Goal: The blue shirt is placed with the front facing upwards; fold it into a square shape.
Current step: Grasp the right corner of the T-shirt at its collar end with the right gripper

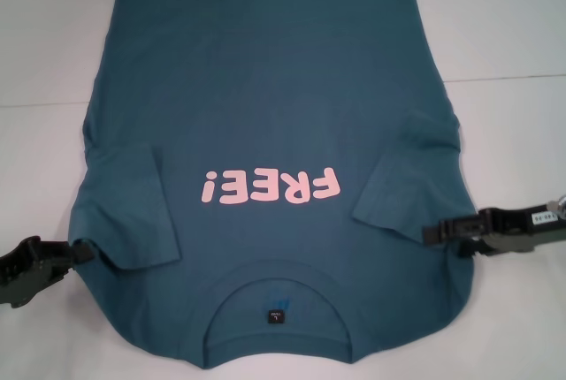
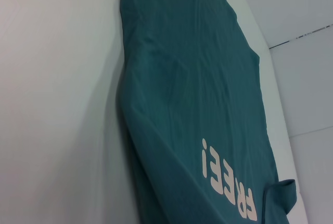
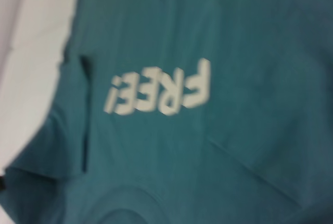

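Observation:
The blue shirt (image 1: 265, 88) lies spread front up on the white table (image 1: 53, 44). Its pink "FREE!" print (image 1: 270, 187) faces up, and the round collar (image 1: 279, 296) with a small dark label (image 1: 277, 316) lies nearest me. Both short sleeves (image 1: 133, 208) (image 1: 411, 186) are folded inward onto the body. My left gripper (image 1: 84, 252) is at the shirt's left shoulder edge. At the right shoulder edge, my right gripper (image 1: 431, 230) reaches in over the cloth. The left wrist view shows the shirt (image 2: 197, 78) from its side, and the right wrist view shows the shirt (image 3: 234, 36) and its print (image 3: 161, 91).
Bare white tabletop (image 1: 504, 35) surrounds the shirt on the left, right and far side. A thin dark seam (image 1: 504, 77) runs across the table at the right. The shirt's hem reaches almost to the far edge of the head view.

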`<state>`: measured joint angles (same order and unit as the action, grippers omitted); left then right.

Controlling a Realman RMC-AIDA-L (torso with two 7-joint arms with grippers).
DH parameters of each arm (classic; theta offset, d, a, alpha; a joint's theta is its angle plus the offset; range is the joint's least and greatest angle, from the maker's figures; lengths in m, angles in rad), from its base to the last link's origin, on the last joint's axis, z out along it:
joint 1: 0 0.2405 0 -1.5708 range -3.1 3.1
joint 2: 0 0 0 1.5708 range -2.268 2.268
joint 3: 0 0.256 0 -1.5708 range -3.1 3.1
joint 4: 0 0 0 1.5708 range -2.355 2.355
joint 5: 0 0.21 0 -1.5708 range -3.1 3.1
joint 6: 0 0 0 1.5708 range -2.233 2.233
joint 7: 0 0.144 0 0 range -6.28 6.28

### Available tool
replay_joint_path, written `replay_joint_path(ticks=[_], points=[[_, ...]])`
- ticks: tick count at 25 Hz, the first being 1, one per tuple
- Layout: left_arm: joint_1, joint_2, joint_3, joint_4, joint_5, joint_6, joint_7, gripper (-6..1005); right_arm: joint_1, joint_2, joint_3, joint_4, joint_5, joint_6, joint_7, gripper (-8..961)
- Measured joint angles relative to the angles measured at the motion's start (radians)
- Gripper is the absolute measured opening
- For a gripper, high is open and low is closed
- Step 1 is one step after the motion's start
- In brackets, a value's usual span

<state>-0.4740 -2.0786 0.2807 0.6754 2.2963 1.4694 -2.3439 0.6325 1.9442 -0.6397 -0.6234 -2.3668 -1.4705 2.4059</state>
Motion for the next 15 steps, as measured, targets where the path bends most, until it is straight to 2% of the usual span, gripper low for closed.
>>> replay_joint_path(ticks=[5, 10, 15], points=[[0.001, 0.0, 0.0, -0.001, -0.001, 0.0, 0.0, 46, 0.002, 0.001, -0.004, 0.002, 0.028, 0.003, -0.013, 895], [0.001, 0.0, 0.0, -0.002, -0.001, -0.002, 0.0, 47, -0.002, -0.026, -0.006, -0.005, -0.069, 0.0, 0.036, 895], [0.002, -0.001, 0.0, -0.007, -0.002, -0.01, 0.0, 47, -0.014, -0.048, 0.0, -0.008, -0.085, -0.005, 0.043, 895]])
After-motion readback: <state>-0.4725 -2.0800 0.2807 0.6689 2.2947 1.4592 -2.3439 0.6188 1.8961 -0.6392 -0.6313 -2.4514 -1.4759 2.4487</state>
